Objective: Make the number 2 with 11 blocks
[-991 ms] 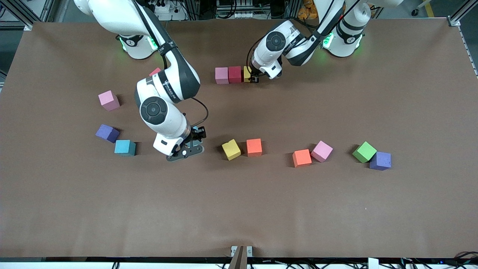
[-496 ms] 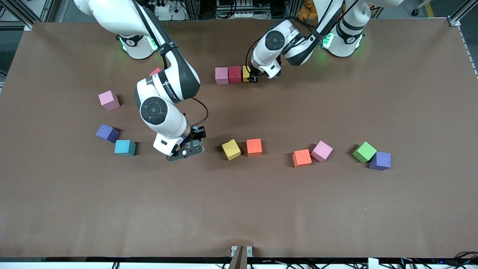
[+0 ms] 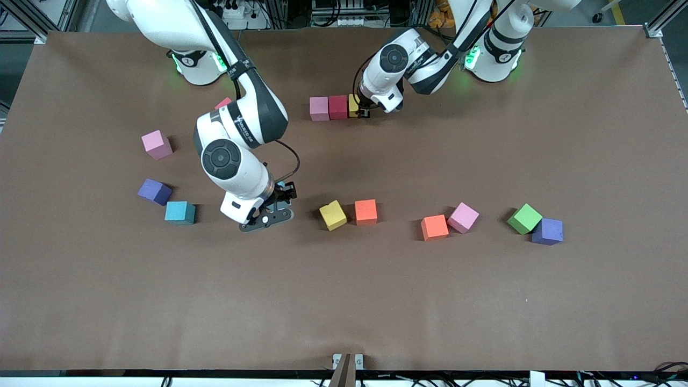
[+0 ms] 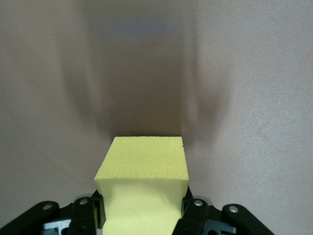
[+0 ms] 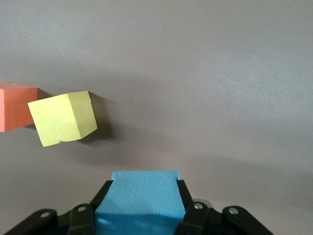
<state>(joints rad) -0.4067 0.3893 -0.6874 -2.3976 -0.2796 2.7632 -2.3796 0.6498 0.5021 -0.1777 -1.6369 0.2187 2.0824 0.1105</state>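
Of the number 2, one row shows near the robots' bases: a pink block, a crimson block and a yellow block against the crimson one. My left gripper is shut on that yellow block, low at the table. My right gripper is shut on a light blue block, which the arm mostly hides in the front view. It hangs beside a loose yellow block and an orange block.
Loose blocks lie across the table's middle: pink, purple and light blue toward the right arm's end; orange, pink, green and purple toward the left arm's end. A reddish block peeks from under the right arm.
My left gripper has slid the yellow block a little closer to the crimson block. The right arm has not moved.
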